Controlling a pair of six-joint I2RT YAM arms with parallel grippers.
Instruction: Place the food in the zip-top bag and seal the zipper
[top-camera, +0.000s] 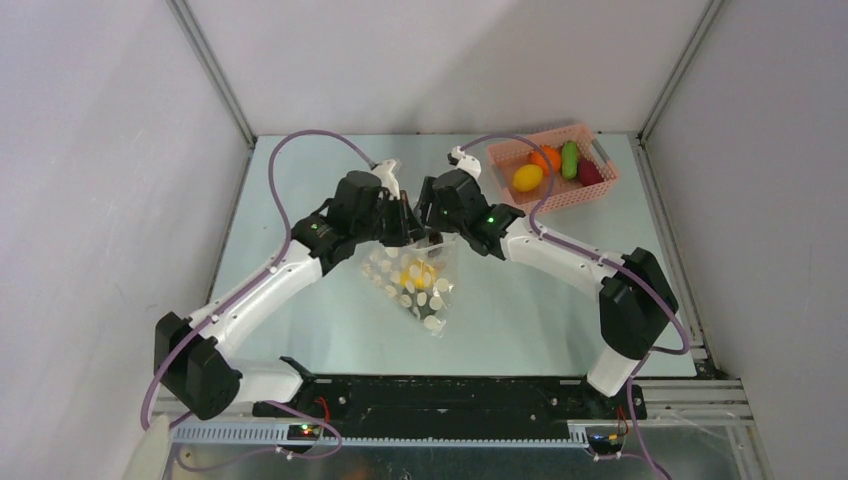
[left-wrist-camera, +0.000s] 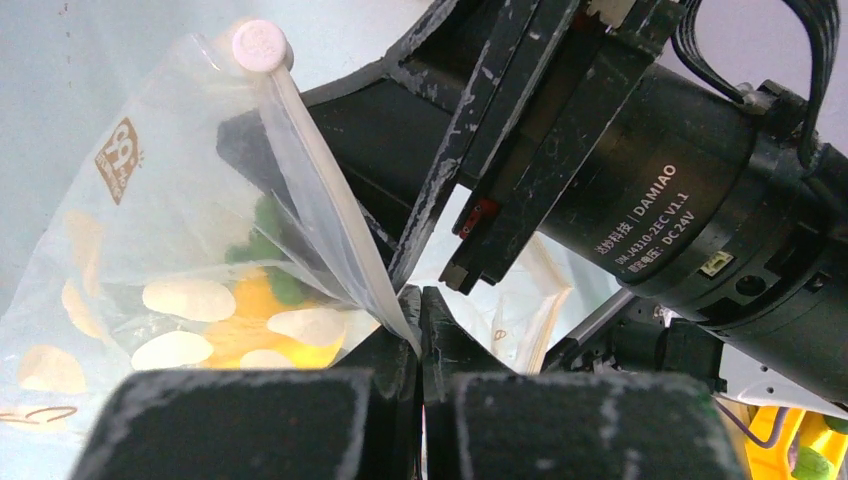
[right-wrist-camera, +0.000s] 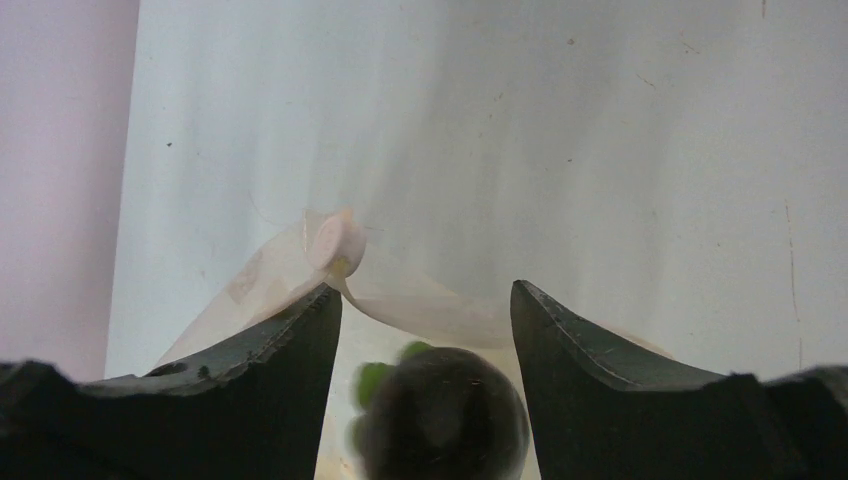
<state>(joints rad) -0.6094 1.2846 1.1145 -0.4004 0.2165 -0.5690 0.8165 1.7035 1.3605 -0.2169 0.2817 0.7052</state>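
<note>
The clear dotted zip-top bag (top-camera: 420, 290) hangs below both grippers. My left gripper (left-wrist-camera: 420, 295) is shut on the bag's mouth edge, pinching the pale zipper strip (left-wrist-camera: 320, 190) below its white round slider (left-wrist-camera: 260, 45). Yellow and green food (left-wrist-camera: 240, 335) lies inside the bag. My right gripper (right-wrist-camera: 425, 290) is open over the bag's mouth (right-wrist-camera: 430, 310). A blurred dark round fruit with green leaves (right-wrist-camera: 440, 420) sits between and below its fingers. In the top view the two grippers, left (top-camera: 405, 222) and right (top-camera: 432, 225), almost touch.
A pink lattice basket (top-camera: 560, 203) stands at the back right. It holds a yellow fruit (top-camera: 527, 177), an orange one (top-camera: 547, 158), a green one (top-camera: 570, 160) and a dark red one (top-camera: 590, 173). Walls enclose the table on three sides.
</note>
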